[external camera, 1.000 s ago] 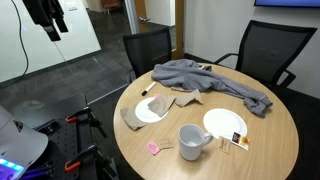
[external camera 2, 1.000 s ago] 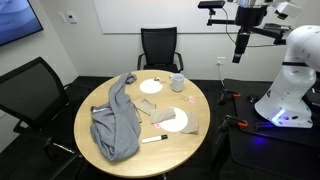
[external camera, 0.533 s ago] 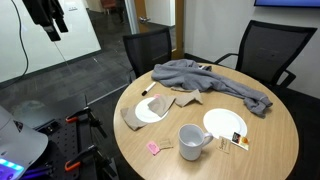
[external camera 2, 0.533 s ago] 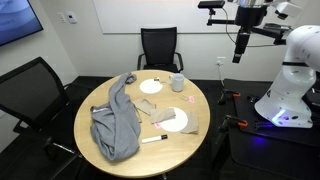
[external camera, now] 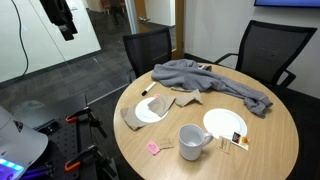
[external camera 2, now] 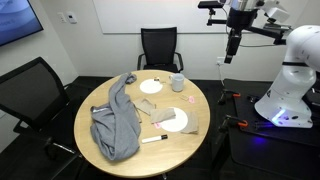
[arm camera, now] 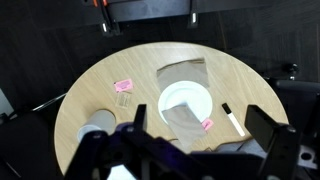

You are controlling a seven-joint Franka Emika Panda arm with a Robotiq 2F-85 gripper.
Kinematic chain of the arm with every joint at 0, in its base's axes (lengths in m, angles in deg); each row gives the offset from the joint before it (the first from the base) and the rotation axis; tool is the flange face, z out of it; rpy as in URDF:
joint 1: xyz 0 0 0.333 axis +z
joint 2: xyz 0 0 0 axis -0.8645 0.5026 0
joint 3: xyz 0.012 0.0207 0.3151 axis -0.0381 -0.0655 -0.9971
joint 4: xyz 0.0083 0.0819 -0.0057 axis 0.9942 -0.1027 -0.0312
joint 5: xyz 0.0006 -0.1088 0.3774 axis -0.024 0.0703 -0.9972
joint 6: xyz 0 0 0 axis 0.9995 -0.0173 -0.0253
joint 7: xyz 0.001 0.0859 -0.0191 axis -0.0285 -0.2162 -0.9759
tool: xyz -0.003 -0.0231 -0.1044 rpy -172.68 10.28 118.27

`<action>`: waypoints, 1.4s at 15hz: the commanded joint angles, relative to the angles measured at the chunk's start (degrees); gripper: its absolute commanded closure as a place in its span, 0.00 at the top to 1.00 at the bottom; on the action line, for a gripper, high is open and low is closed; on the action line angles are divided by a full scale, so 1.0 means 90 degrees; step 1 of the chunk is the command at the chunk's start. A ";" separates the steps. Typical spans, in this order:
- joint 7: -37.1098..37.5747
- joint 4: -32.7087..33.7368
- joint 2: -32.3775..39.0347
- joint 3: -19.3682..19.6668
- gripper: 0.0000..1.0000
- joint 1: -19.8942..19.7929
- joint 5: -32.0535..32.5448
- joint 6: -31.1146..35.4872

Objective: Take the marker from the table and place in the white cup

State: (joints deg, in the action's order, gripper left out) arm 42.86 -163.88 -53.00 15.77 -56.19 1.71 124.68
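**Scene at the start of the reach.** The round table (external camera: 272, 140), light wood on top, carried everything. All positions here were taken from the white cup (external camera: 190, 142), which stood upright near the table's rim with its handle to one side.

The arm (external camera 2: 292, 60) stood off the table altogether. Its gripper (external camera 2: 230, 55) hung high in the air, well apart from the cup and outside the rim in both exterior views. In the wrist view its two fingers (arm camera: 263, 124) framed the scene far apart, so the jaws stood wide and held nothing.

A crumpled grey garment (external camera: 212, 80) covered the side of the table farthest from the cup. One white plate (external camera: 226, 122) lay just beside the cup. A second plate (external camera: 150, 111), resting on a brown napkin (external camera: 130, 118), lay a little farther off. The marker (external camera: 148, 88) lay flat on bare wood beyond that second plate, so the plate sat between marker and cup. A pink scrap (external camera: 154, 148) lay near the cup at the rim.

The step in hand, as I judged it, was the approach, with nothing yet grasped. The next move called for bringing the gripper across and down over the marker. The wrist would need turning so the fingers straddled the thin barrel crosswise, then closing low against the wood, clear of the plate's edge.
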 commanded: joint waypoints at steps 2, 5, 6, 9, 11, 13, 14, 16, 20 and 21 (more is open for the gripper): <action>-0.0622 0.0462 0.1074 -0.0018 1.00 0.0012 0.0376 0.0782; -0.0976 0.0660 0.1674 -0.0020 1.00 0.0087 0.0579 0.1264; -0.1071 0.0702 0.1819 -0.0020 1.00 0.0127 0.0609 0.1384; -0.1423 0.0885 0.2487 -0.0025 1.00 0.0279 0.0698 0.1901; -0.1609 0.1022 0.2915 -0.0033 1.00 0.0369 0.0746 0.2308; -0.1678 0.1199 0.3354 -0.0038 1.00 0.0427 0.0747 0.2627; -0.1733 0.1283 0.3597 -0.0036 1.00 0.0456 0.0745 0.2813; -0.1644 0.1469 0.4040 -0.0092 1.00 0.0458 0.0853 0.3141; -0.1489 0.1821 0.4943 -0.0132 1.00 0.0448 0.1242 0.3834; -0.1407 0.1917 0.5178 -0.0141 1.00 0.0450 0.1373 0.3995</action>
State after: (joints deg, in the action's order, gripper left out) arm 28.58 -150.33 -12.65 15.07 -51.84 11.08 157.51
